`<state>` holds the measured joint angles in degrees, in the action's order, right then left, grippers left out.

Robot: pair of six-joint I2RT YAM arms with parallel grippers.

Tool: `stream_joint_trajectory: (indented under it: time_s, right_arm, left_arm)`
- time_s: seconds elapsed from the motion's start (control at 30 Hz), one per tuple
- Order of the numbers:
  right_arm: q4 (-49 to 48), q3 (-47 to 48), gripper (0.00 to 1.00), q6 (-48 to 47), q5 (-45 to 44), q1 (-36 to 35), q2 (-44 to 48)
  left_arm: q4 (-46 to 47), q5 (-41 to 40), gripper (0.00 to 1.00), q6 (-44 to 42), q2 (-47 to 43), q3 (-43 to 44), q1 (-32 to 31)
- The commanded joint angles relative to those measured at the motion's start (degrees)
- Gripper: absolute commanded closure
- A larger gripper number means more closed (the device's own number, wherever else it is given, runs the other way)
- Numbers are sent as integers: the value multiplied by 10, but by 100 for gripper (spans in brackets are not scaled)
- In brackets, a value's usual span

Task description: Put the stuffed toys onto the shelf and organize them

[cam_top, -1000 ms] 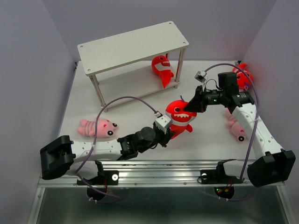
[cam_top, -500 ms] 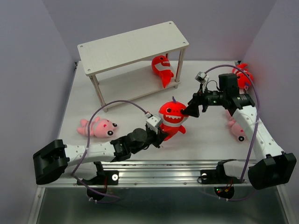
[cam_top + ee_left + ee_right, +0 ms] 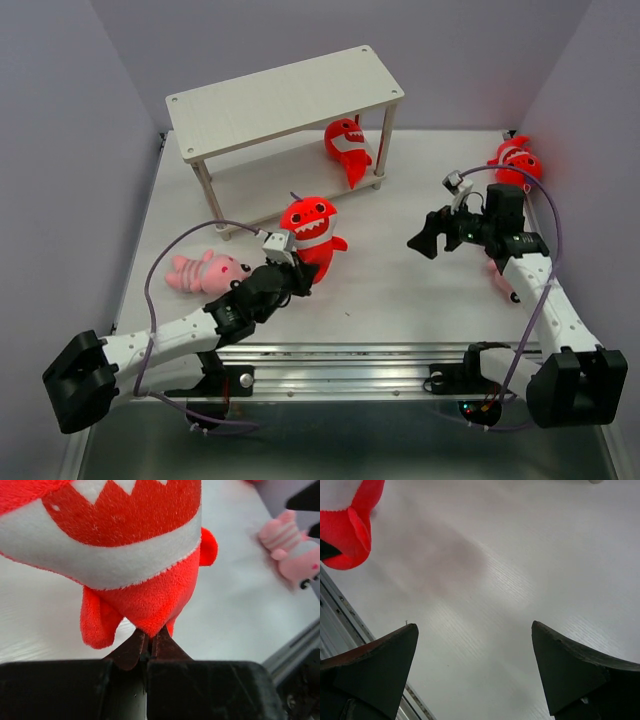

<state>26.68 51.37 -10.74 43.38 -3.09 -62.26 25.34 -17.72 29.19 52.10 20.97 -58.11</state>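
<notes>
My left gripper [image 3: 298, 268] is shut on the tail end of a red shark [image 3: 312, 230] and holds it upright above the table, in front of the shelf [image 3: 285, 100]. The left wrist view shows the shark [image 3: 145, 555] pinched between the closed fingertips [image 3: 131, 649]. Another red shark [image 3: 347, 148] lies on the shelf's lower tier. A third red shark [image 3: 515, 165] sits at the far right edge. One pink striped toy [image 3: 208, 272] lies left of the held shark, another pink toy [image 3: 503, 283] is partly hidden behind the right arm. My right gripper [image 3: 425, 240] hangs open and empty over bare table [image 3: 474, 625].
The shelf's top board is bare. A purple cable [image 3: 190, 245] loops over the left arm above the pink toy. The metal rail [image 3: 340, 352] runs along the near table edge. Grey walls close in on both sides.
My right gripper opened, let go of the red shark and drew back to the right. My left arm carried the shark left and toward the shelf.
</notes>
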Motion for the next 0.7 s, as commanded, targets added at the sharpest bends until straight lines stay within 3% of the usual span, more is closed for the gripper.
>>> stream_joint_trajectory:
  time_s: [0.0,0.2,0.67]
  right_arm:
    - [-84,-28,0,11,5,35,3]
    - [-94,-46,0,7,31,53,13]
    - [-93,-66,0,4,36,53,56]
  left_arm:
    - [-28,-29,100,5,31,45,53]
    - [-49,-31,100,-40,170,147,128]
    - [-114,-67,100,-67,418,408,186]
